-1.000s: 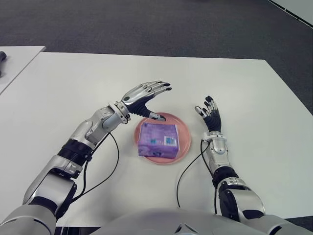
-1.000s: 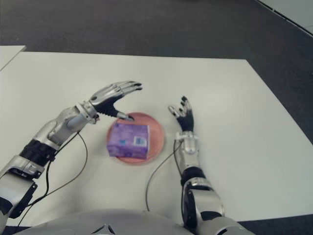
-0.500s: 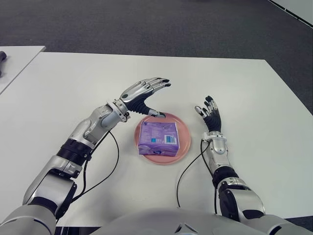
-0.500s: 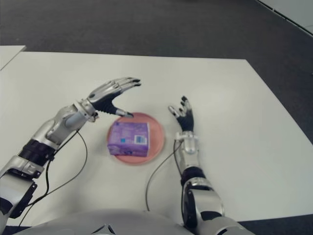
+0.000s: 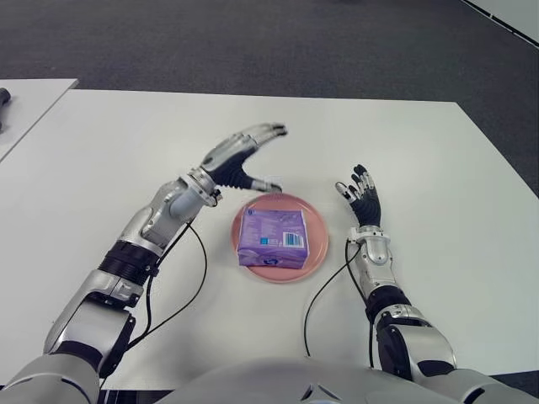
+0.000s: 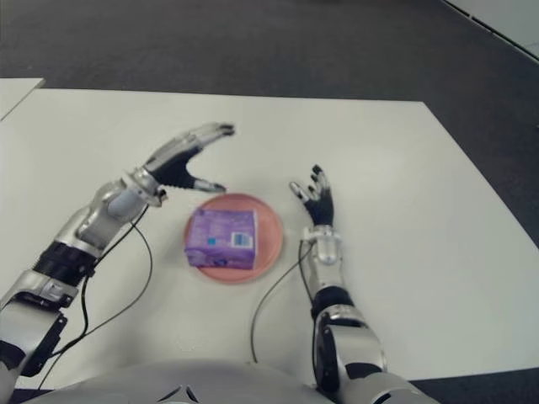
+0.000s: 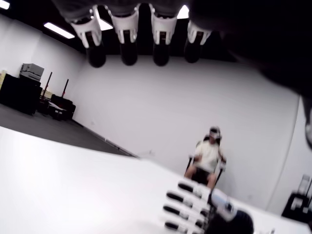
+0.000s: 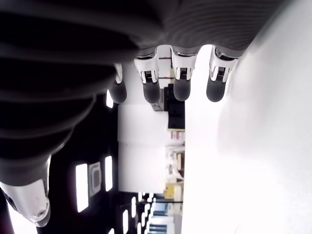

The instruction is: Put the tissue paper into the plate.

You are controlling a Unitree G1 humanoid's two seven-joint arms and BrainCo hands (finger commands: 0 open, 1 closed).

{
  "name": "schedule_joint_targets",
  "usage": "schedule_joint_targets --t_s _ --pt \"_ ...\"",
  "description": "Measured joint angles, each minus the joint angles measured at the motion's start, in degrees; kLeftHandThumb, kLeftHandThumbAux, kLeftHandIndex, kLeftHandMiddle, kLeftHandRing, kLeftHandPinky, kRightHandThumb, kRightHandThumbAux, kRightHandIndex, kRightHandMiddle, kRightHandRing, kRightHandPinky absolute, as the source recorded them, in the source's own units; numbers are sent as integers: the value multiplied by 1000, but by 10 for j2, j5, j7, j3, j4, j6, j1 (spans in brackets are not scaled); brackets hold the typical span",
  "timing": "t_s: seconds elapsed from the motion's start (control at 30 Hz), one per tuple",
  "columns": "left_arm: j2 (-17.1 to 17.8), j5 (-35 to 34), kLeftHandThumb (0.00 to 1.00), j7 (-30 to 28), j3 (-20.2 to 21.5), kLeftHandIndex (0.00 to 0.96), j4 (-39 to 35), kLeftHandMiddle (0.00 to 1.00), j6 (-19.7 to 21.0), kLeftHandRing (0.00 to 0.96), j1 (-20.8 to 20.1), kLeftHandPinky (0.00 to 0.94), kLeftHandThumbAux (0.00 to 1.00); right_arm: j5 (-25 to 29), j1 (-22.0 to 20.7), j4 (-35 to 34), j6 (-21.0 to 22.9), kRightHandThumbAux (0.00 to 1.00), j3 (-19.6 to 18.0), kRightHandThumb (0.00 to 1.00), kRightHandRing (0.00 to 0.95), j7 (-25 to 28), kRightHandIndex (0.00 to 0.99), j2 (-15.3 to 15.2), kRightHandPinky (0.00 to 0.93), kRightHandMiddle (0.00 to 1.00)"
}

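Tissues (image 5: 271, 238) sit in the plate (image 5: 317, 227); both robot hands, left (image 5: 238, 157) and right (image 5: 360, 195), spread empty. Your left thumb could clip the rim if dropped.

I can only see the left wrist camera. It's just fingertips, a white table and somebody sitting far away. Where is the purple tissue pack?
Observer: The purple tissue pack lies in the round pink plate, and no hand is touching it.
Operator: So where is my left hand?
Observer: The left hand shows over the white table just past the plate's far left edge, with its fingers spread and nothing in them.
Operator: And the other hand?
Observer: The right hand shows beside the plate on its right side, open and empty too.
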Motion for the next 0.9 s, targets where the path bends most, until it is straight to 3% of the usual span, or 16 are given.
schedule_joint_targets --t_s 0.13,0.3,0.43,0.63,0.9 --pt "-25 -91 0 -41 35 0 1 0 66 0 0 0 455 0 1 0 0 607 0 116 42 0 18 -1 75 45" --pt "-45 -127 0 -47 68 0 25 0 121 0 -7 0 483 0 0 0 0 607 0 116 42 0 18 0 75 45" --pt "-77 -154 0 -14 106 0 66 0 152 0 -10 0 507 0 0 0 -1 607 0 116 42 0 18 0 75 45" --pt "-141 -196 0 46 153 0 40 0 224 0 28 0 529 0 0 0 -1 607 0 116 42 0 18 0 75 45" --pt "-199 -220 0 100 187 0 20 0 244 0 63 0 566 0 0 0 -1 607 0 116 42 0 18 -1 75 45"
